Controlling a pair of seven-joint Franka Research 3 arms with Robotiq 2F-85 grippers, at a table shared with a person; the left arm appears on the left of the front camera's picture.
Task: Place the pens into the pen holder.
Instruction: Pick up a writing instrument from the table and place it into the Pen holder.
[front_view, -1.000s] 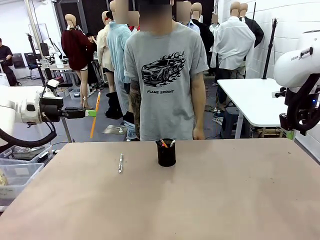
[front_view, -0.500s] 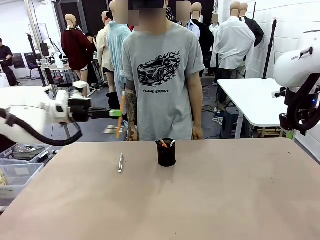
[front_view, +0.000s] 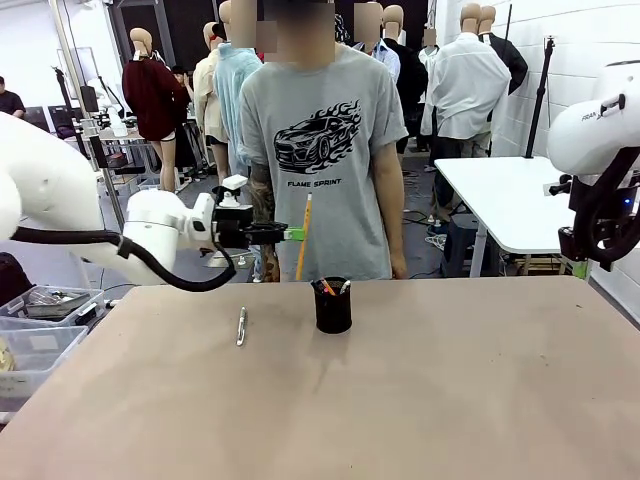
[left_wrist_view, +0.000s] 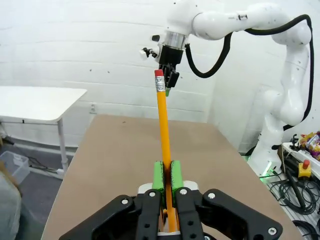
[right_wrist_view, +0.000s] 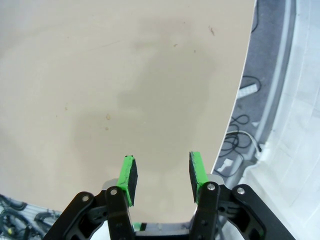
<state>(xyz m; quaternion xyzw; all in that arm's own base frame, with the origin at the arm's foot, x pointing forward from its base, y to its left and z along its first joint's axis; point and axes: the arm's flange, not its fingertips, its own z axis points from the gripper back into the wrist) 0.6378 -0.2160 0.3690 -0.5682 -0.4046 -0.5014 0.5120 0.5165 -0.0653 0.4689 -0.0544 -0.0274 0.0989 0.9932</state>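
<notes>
The pens are split between the air and the counter (front_view: 450, 400). Your yellow-orange pencil (front_view: 304, 238) is gripped in the left hand (front_view: 296, 235). It stands nearly upright, its top leaning a little toward the right side of the front view. It hangs over the far part of the counter, just left of the pen holder (front_view: 332, 308). Its lower tip is about level with the holder's rim and apart from it.

In the left wrist view you see the left hand (left_wrist_view: 166, 170) closed on the pencil (left_wrist_view: 162, 120). The green pads (left_wrist_view: 158, 175) press against its lower part, and a red eraser (left_wrist_view: 159, 73) caps the upper end.

The silver pen (front_view: 241, 326) lies flat on the counter, left of the pen holder and apart from it. It lies lengthwise toward the far side.

The pen holder stands upright near the far middle of the counter. A few pen ends (front_view: 327, 287) stick out of its top.

The right hand (right_wrist_view: 161, 172) hovers above a bare part of the counter (right_wrist_view: 100, 75) near its edge. Its jaws are apart with nothing between them. The right arm (front_view: 600, 140) is up at the right side of the counter, well away from the pens.

A person (front_view: 325, 150) in a grey T-shirt stands at the far side, right behind the pen holder.
</notes>
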